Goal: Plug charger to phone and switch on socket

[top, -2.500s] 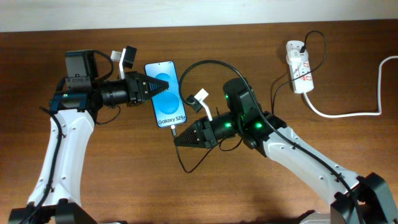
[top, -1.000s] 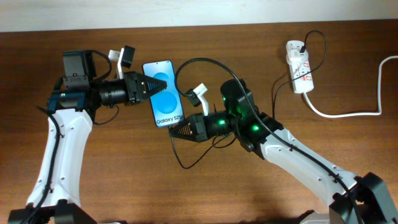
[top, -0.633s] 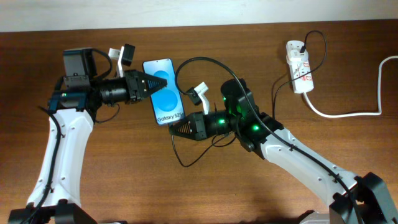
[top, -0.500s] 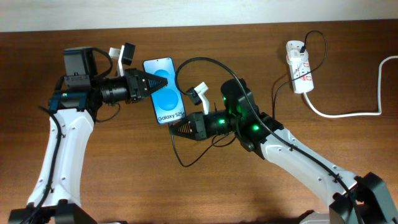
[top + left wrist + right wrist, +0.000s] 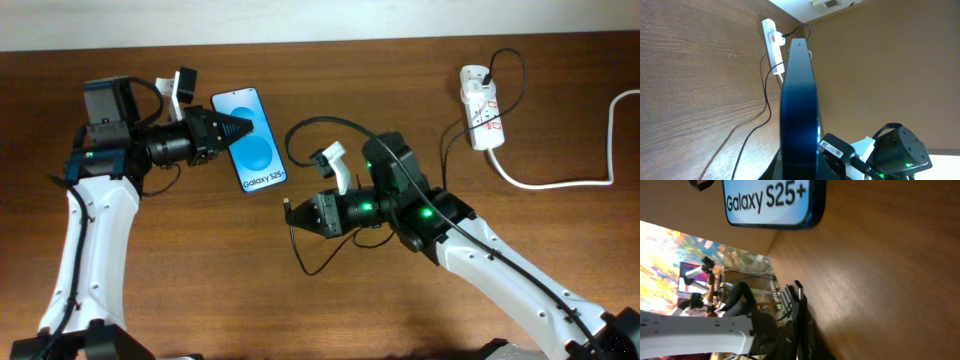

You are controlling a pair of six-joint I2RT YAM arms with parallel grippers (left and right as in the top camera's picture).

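My left gripper (image 5: pixel 232 130) is shut on the phone (image 5: pixel 250 138), a slim slab with a blue lit screen and "Galaxy S25" text, held over the table at the upper left. In the left wrist view the phone (image 5: pixel 799 110) shows edge-on between the fingers. My right gripper (image 5: pixel 300 209) is shut on the charger connector tip (image 5: pixel 289 206), apart from the phone's lower end. The right wrist view shows the connector tip (image 5: pixel 799 291) below the phone (image 5: pixel 771 202). The black charger cable (image 5: pixel 340 125) loops back to the white socket (image 5: pixel 480 105).
The socket's thick white cord (image 5: pixel 560 182) runs right toward the table's edge. The socket also shows far off in the left wrist view (image 5: pixel 774 42). Slack black cable (image 5: pixel 300 255) hangs above the wood under my right arm.
My left gripper has moved the phone up and to the left. My right gripper has drawn back to the right with the connector, so a gap has opened between tip and phone.
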